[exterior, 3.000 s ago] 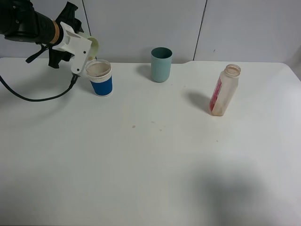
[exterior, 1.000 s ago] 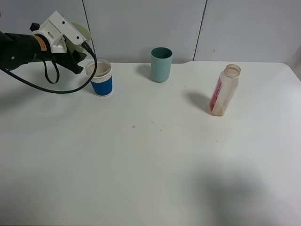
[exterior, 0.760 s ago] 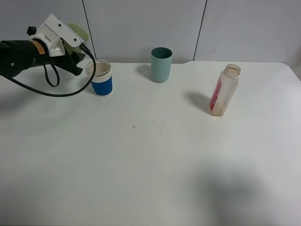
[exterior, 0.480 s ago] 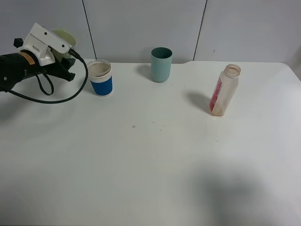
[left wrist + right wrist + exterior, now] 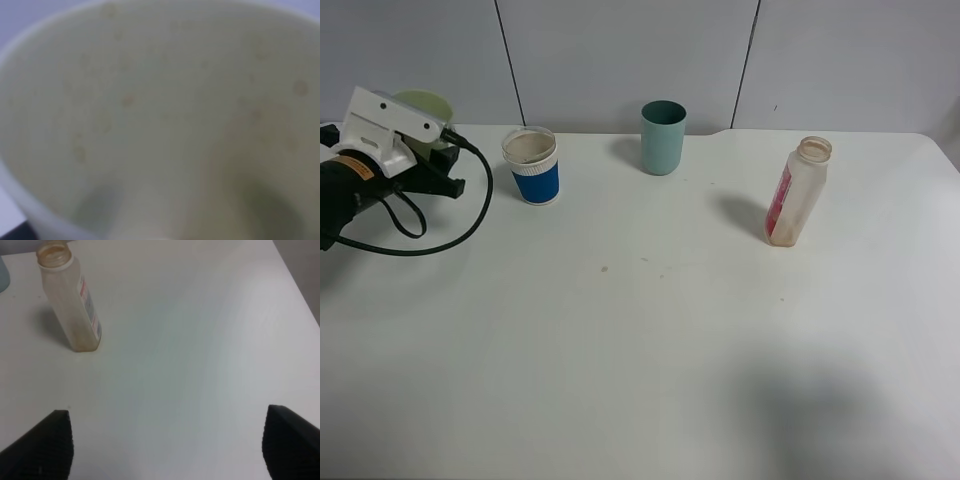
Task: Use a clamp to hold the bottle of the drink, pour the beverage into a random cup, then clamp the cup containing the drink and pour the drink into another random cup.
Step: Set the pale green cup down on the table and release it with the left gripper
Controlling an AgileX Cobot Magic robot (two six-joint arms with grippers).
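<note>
My left gripper (image 5: 433,150) is shut on a pale green cup (image 5: 421,105) and holds it upright at the far left of the table. The cup's inside (image 5: 165,125) fills the left wrist view and shows small droplets. A blue cup with a white rim (image 5: 532,165) stands to the right of the gripper, apart from it. A teal cup (image 5: 663,136) stands at the back middle. The clear, uncapped drink bottle (image 5: 797,192) with a red label stands at the right; it also shows in the right wrist view (image 5: 70,302). My right gripper (image 5: 165,450) is open, away from the bottle.
The white table (image 5: 640,330) has a few small specks near its middle. A grey panelled wall (image 5: 620,50) runs behind it. A black cable (image 5: 430,245) loops from the left arm onto the table. The table's right edge (image 5: 300,290) shows in the right wrist view.
My left gripper has carried the pale green cup from its tilted place over the blue cup leftward and down, turning it upright. The other cups and the bottle have not moved.
</note>
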